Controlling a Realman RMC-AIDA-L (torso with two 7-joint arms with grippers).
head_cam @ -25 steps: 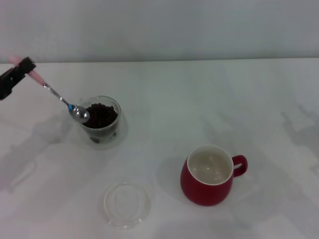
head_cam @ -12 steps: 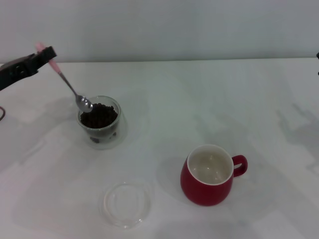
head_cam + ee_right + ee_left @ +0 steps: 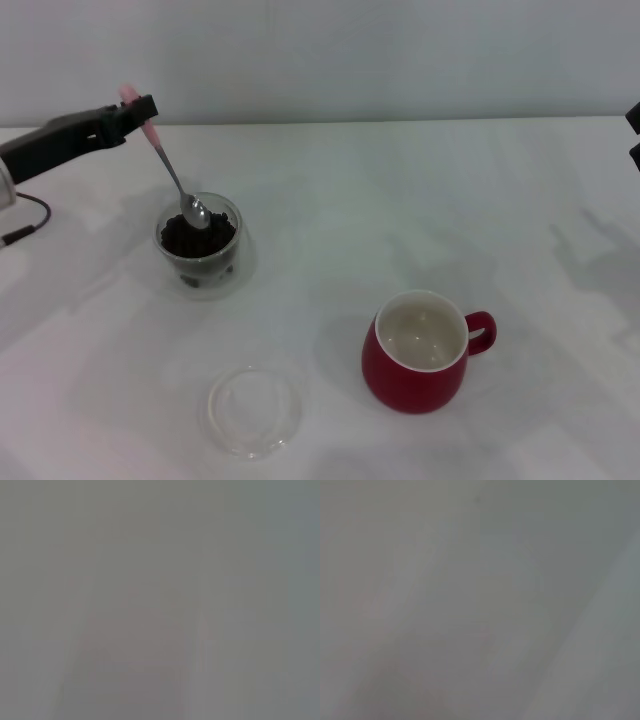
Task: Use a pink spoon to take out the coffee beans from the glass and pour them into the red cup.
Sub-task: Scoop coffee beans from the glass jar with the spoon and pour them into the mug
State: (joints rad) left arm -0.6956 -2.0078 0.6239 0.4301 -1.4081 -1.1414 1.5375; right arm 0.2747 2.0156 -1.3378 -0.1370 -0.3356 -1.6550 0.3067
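in the head view we see the glass [image 3: 200, 246] standing on the white table [image 3: 400, 200] at the left, holding a heap of dark coffee beans [image 3: 198, 236]. the red cup [image 3: 420, 352] stands well apart to the right and nearer us, upright, its white inside showing no beans, its handle on the right. a flat clear glass dish [image 3: 256, 410] lies near the front, between the two.

our left gripper [image 3: 140, 106] reaches in from the left edge, its fingers closed narrowly on the pink end of the pink spoon [image 3: 172, 168]. the spoon slants steeply down and to the right, its metal bowl hanging just above the beans at the mouth of the glass.

our right gripper [image 3: 634, 135] shows only as a dark bit at the right edge; its fingers are partly open. both wrist views show nothing legible.
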